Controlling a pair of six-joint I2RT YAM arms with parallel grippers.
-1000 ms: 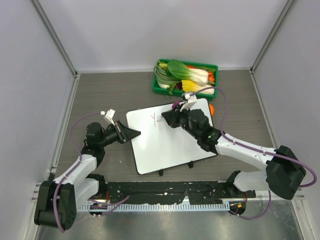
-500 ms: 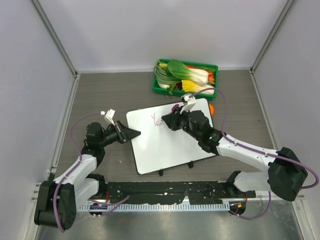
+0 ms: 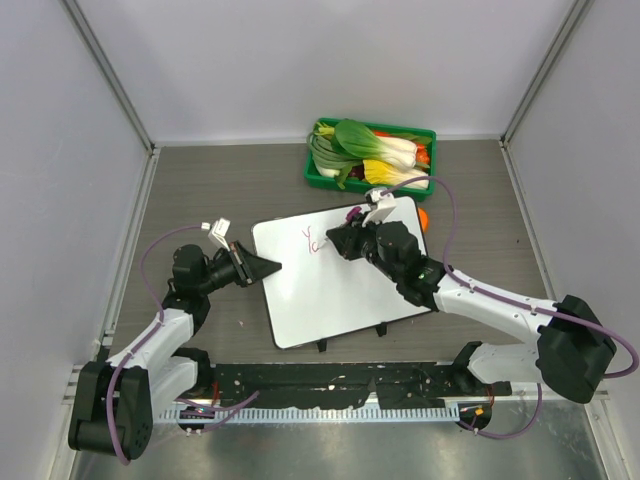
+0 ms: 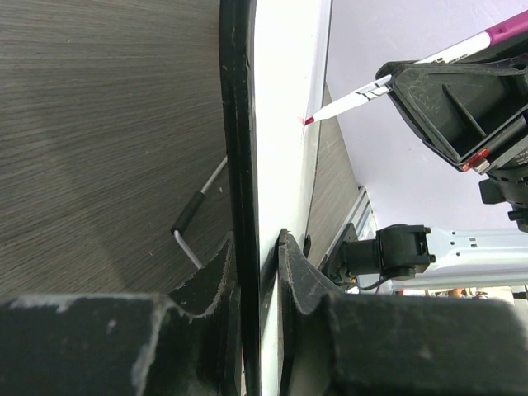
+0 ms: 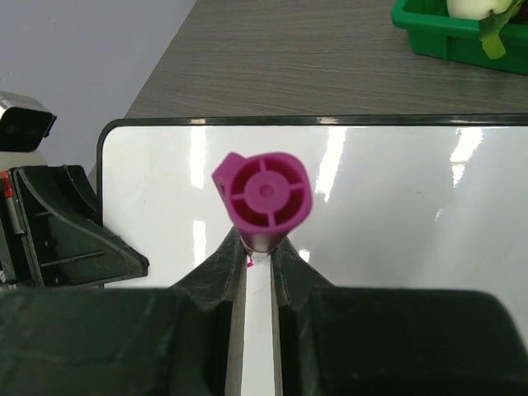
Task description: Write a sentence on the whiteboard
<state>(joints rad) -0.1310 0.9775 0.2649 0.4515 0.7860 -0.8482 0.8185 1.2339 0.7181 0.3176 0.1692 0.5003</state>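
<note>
1. My right pincer (image 5: 257, 247) is clenched on a magenta marker (image 5: 264, 194). The two fingers pinch the barrel from either side, and the marker's butt end faces my wrist camera.
2. In the left wrist view the marker's pink tip sits at the surface of the whiteboard (image 4: 285, 124). I cannot tell whether it touches or stands just off it.
3. My left pincer (image 4: 257, 247) is grasping the whiteboard by its black rim on the left edge. One finger lies on each face, which steadies the board.
4. The whiteboard stands propped at a tilt on the table (image 3: 200, 190) between my two arms, turned a little askew, with its small black clips on the near edge.
5. The sentence (image 3: 312, 238) is only a few pink strokes near the board's far left part, just beside my right pincer. The first mark looks like a "Y", and the rest is too small for me to read.
6. Past the board's far edge stands a green tray (image 3: 430, 135) heaped with vegetables, near the far right corner but apart from it.
7. I judge that the step in hand is the writing itself, and that it is early. Most of the white face is bare.
8. The next move calls for drawing the tip rightward with light, even pressure. My left grasp must hold firm so the board does not slide. I should also hold my right wrist clear of the wet ink.
</note>
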